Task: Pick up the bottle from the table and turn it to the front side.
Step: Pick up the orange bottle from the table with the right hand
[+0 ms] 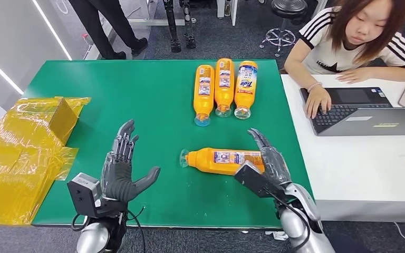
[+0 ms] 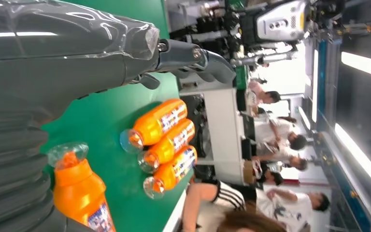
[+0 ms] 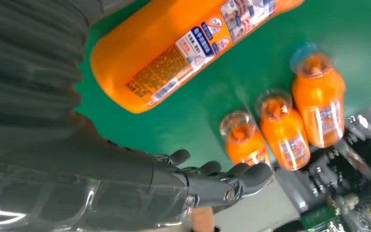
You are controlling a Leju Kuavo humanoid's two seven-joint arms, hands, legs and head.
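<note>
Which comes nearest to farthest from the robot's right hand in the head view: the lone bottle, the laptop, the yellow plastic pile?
1. Lone bottle, lying beside the right hand.
2. Laptop, on the white table, right.
3. Yellow plastic pile, far left edge.

I log one green table [image 1: 137, 95]. At its centre, toward 4 o'clock, a single orange bottle [image 1: 221, 161] lies on its side, cap pointing to 9 o'clock. At 1 o'clock three orange bottles [image 1: 224, 87] lie side by side, caps toward 6 o'clock. At 9 o'clock yellow plastic wrapping [image 1: 29, 142] overhangs the edge.
</note>
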